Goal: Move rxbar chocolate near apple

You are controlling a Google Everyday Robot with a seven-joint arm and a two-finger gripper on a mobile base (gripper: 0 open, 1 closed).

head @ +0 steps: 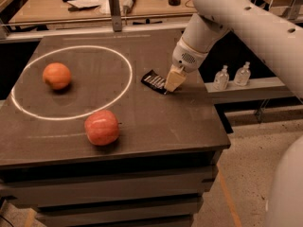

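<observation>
While the snack bar (152, 80) is lying near the tabletop's (165, 126) right edge, the claw (173, 81) is hanging over its right end; open or closed cannot be told. Apple (102, 127) is sitting near the front edge, well apart.

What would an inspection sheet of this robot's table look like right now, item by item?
Surface: dark table with a white circle marked on it.
Job's things: rxbar chocolate lies flat just outside the circle's right side; apple sits at the circle's front edge, well apart from the bar.
Clutter: orange fruit inside the circle.
Grippers: gripper is down at the bar's right end.
Cables: nothing seen.
Surroundings: two small bottles on a side shelf to the right; workbench with tools behind the table.
</observation>
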